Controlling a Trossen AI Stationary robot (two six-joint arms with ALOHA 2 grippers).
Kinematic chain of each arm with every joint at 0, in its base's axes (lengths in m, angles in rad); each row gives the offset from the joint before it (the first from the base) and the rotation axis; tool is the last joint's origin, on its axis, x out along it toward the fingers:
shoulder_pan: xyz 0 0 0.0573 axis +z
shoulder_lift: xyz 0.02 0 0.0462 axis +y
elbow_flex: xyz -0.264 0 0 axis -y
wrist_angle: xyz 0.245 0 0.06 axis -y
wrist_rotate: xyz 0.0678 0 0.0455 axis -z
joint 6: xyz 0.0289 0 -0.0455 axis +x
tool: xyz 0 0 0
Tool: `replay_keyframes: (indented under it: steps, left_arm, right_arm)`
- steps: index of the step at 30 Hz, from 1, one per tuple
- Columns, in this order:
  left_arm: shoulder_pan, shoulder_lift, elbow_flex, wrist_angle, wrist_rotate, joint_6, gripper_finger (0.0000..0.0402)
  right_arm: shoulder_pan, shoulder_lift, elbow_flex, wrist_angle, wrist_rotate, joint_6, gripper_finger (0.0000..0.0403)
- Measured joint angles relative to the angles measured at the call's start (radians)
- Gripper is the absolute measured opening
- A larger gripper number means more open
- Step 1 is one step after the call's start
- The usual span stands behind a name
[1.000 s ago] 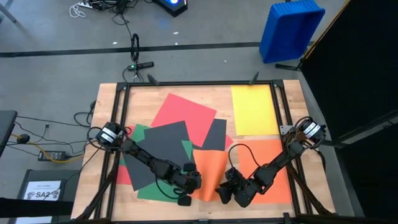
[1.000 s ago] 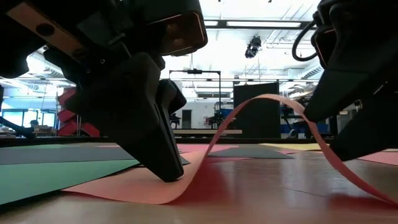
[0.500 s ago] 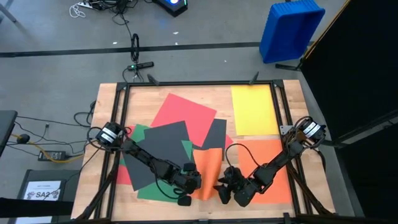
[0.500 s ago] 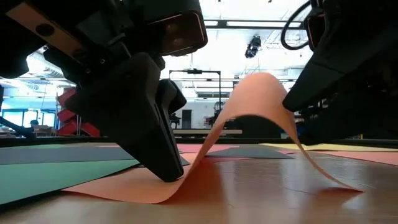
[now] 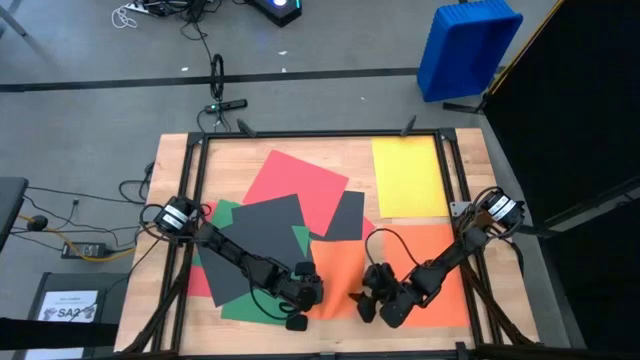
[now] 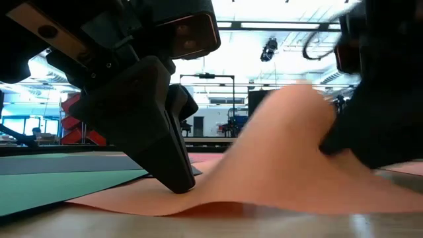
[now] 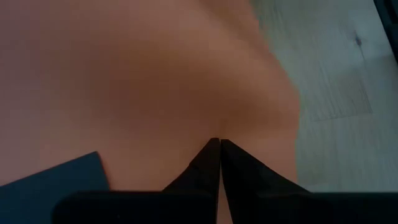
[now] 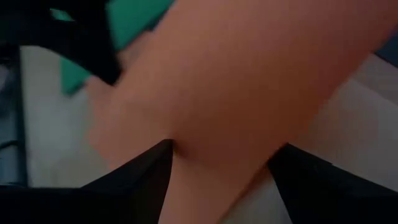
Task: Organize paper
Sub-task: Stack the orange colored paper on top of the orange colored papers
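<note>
Two thin dark fingers of the left gripper were pressed tight together, with nothing between them. Their tips pushed down on an orange sheet near the front edge of the table. That sheet did not lie flat. It rose in a soft hump just beside the left gripper.

On the other side of the hump was the right gripper. Its two fingers were spread wide, and the orange sheet sat between them. I could not tell if they touched it.

Both grippers were low, close together, near the front middle of the table.

More paper lay around them. A big dark grey sheet and a green sheet lay under the left arm. A red sheet lay past those, toward the back. A smaller dark sheet lay beside the red one. A second orange sheet lay under the right arm. A yellow sheet lay alone at the back right, flat and straight.

A blue bin stood on the floor behind the table.
</note>
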Motion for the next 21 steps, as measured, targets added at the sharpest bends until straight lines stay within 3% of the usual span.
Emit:
replay_keyframes:
  steps: [3,10,16,21]
  left_arm:
    - [0.000,0.000,0.000,0.000,0.000,0.000,0.0000]
    - [0.000,0.000,0.000,0.001,0.001,-0.005,0.0000]
    - [0.000,0.000,0.000,0.003,0.001,-0.017,0.0000]
    - [0.000,0.000,0.000,0.003,0.001,-0.023,0.0000]
  right_arm:
    - [-0.004,-0.005,-0.078,0.148,0.010,0.023,0.0244]
    - [-0.039,-0.001,-0.202,0.574,0.000,-0.114,0.0224]
    - [-0.076,0.001,-0.207,0.650,-0.101,-0.145,0.0191]
    - [-0.079,0.001,-0.207,0.651,-0.101,-0.134,0.0157]
